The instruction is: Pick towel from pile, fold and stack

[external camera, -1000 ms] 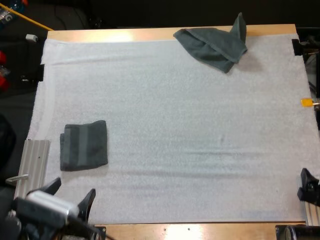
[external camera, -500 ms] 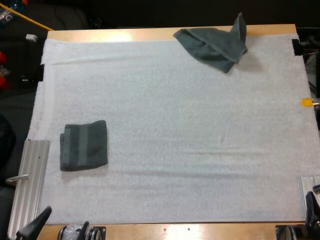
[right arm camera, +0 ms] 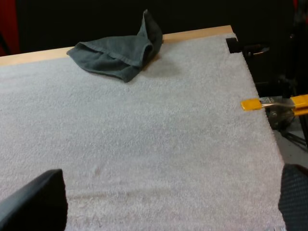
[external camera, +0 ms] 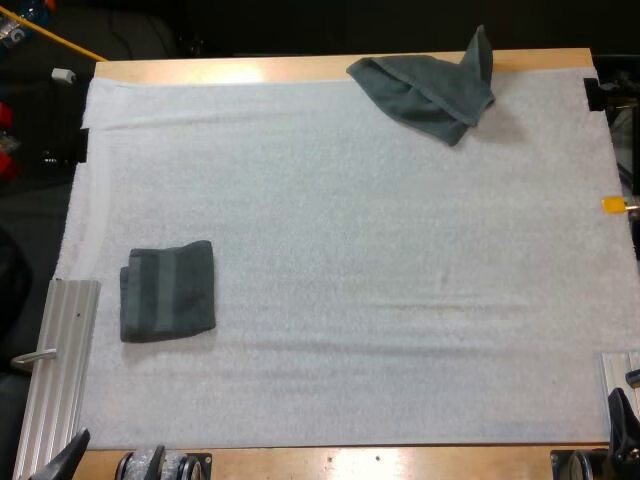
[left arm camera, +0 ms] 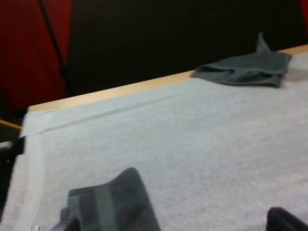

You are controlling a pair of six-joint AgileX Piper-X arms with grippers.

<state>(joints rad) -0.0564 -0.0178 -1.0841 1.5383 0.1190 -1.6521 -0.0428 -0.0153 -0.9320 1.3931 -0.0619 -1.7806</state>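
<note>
A crumpled dark grey-green towel (external camera: 430, 88) lies at the mat's far edge, right of centre, one corner sticking up. A folded towel (external camera: 168, 290) rests flat at the near left of the mat. My left gripper (left arm camera: 173, 224) is open and holds nothing. It is held high at the near-left corner of the table, just short of the folded towel (left arm camera: 115, 202), and one fingertip (external camera: 68, 458) shows there in the high view. My right gripper (right arm camera: 163, 202) is open and bare at the near right corner, with the crumpled towel (right arm camera: 118, 53) far ahead of it.
An aluminium rail (external camera: 60, 360) runs along the table's near left side, and a shorter one (external camera: 618, 372) stands at the near right. The white mat (external camera: 350, 250) lies bare between the two towels.
My left arm has pulled back from over the mat's near-left corner toward the table's near edge. The right gripper has also drawn back. Both towels lie as before.
</note>
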